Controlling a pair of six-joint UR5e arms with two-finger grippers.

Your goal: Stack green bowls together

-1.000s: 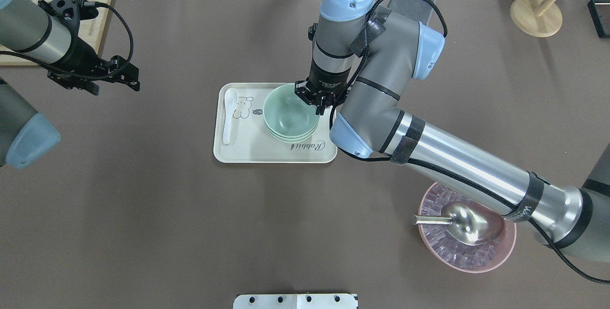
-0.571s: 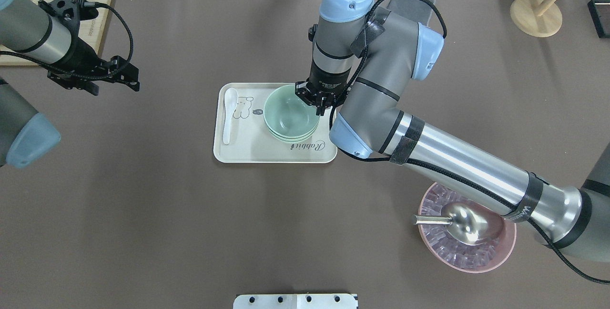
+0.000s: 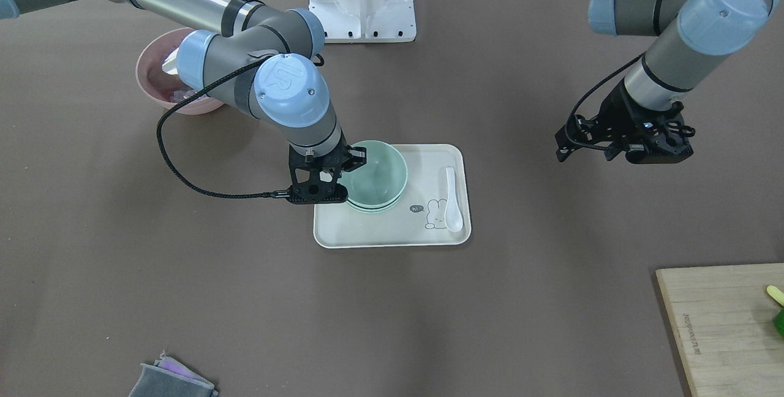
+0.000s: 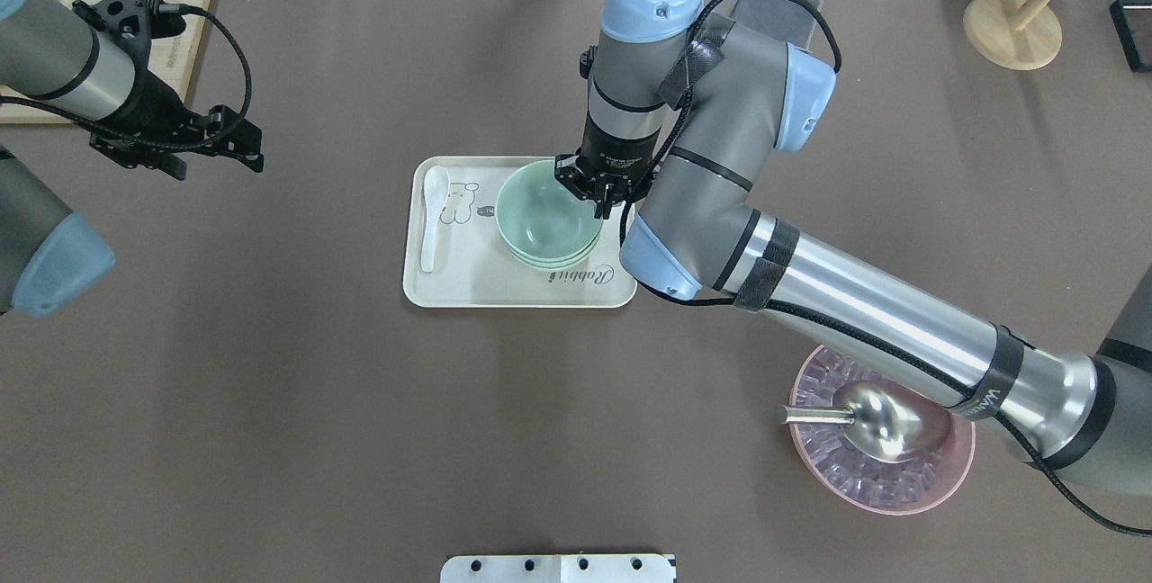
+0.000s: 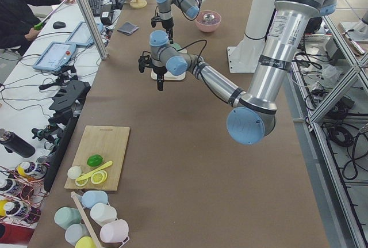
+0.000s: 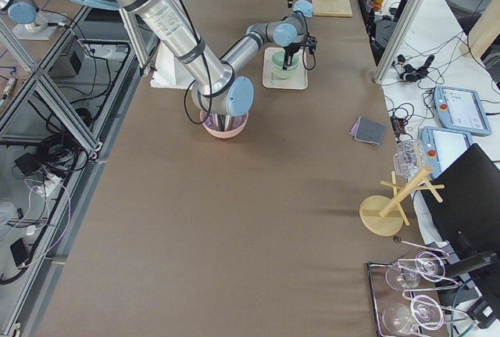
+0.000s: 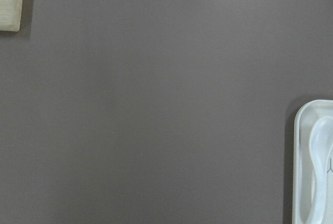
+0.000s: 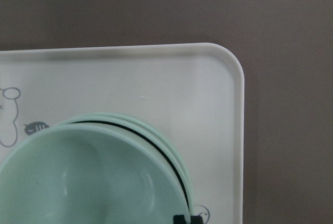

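The right arm (image 4: 864, 304) has stayed still over the tray (image 4: 468, 282). The top one of the green bowls (image 4: 544, 216) has stayed still with it, so the three look nested on the tray but not yet released. The right pincer (image 4: 601, 196) points straight down, seemingly clenched on that bowl's rim, while the left pincer (image 4: 236, 144) hangs well apart over the bare surface (image 4: 270, 385), wide open.

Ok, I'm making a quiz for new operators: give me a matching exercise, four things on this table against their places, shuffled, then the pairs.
1 green bowls
2 white spoon
3 metal scoop
4 lime

A in the pink bowl
B on the wooden board
C lying on the tray, beside the stack
D stacked on the tray

Pairs: 1-D, 2-C, 3-A, 4-B
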